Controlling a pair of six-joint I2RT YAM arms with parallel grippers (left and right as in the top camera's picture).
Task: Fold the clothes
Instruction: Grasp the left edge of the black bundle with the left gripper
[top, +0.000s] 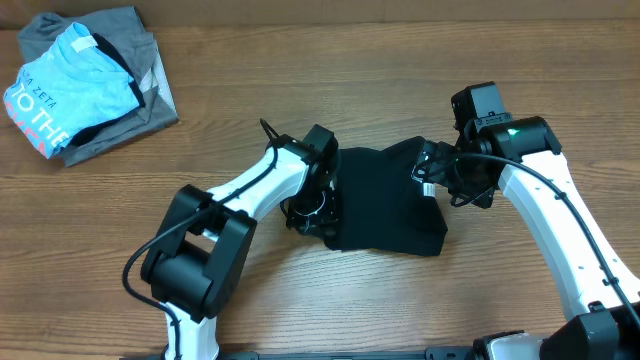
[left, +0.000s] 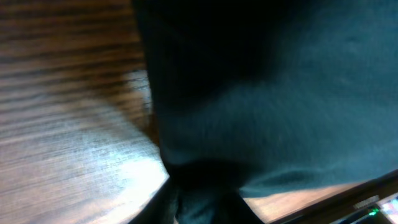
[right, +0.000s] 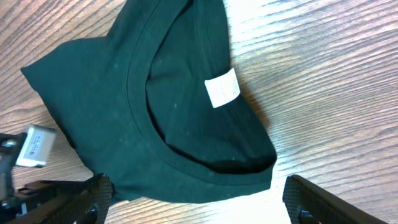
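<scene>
The clothes, a black T-shirt (top: 385, 205), lie bunched in the middle of the wooden table. My left gripper (top: 322, 205) is at the shirt's left edge. In the left wrist view dark fabric (left: 267, 93) fills most of the frame and narrows to a pinch in my left gripper (left: 202, 208), which is closing on it. My right gripper (top: 428, 172) hovers at the shirt's upper right. Seen from the right wrist, the collar with its white neck label (right: 222, 88) lies just ahead of the gripper (right: 199, 202), whose fingers (right: 93, 194) stand wide open with nothing clamped.
A pile with a grey garment (top: 150, 95) and a light blue printed shirt (top: 70, 85) sits at the table's far left corner. Bare wood (top: 420, 60) surrounds the black shirt.
</scene>
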